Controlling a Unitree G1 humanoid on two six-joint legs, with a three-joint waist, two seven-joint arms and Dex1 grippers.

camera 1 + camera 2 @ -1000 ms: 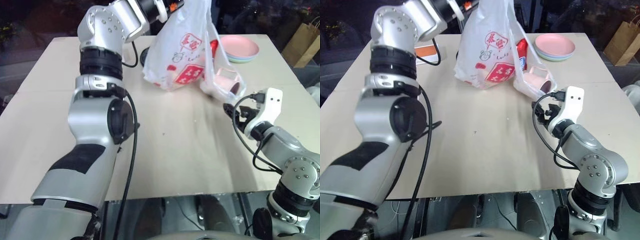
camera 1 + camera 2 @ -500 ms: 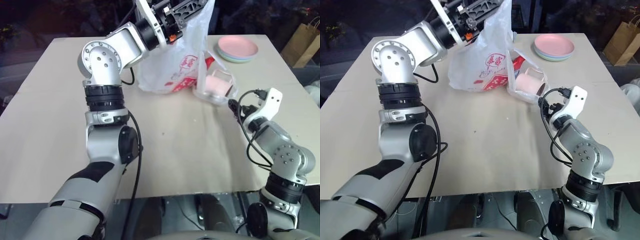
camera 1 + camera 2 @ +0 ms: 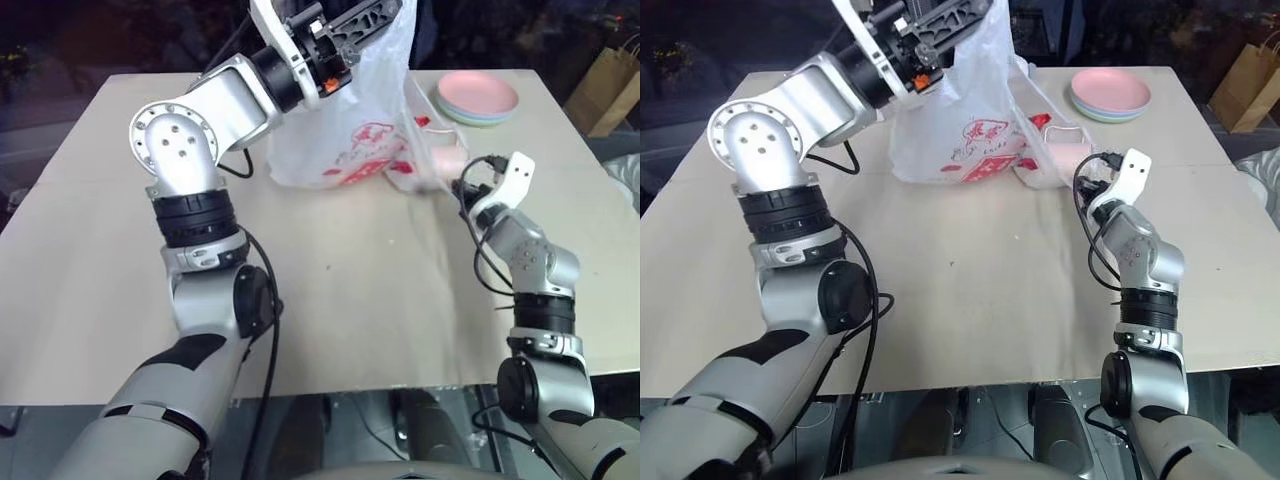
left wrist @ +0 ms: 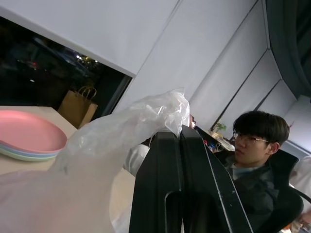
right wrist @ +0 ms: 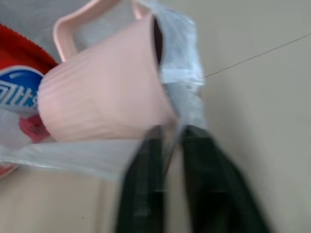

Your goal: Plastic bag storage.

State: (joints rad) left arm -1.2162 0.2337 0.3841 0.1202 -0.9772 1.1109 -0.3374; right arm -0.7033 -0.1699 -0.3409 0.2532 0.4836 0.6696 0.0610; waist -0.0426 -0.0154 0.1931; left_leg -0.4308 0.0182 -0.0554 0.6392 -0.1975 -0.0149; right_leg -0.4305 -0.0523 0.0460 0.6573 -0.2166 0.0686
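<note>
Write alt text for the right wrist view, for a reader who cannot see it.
A pink ribbed mug lies on its side inside the thin plastic bag on a beige table. The right gripper is closing on the bag's edge just below the mug's rim; a red and blue packet sits beside it.

The translucent white plastic bag (image 3: 345,140) with red print sits lifted at its top, crumpled on the table
</note>
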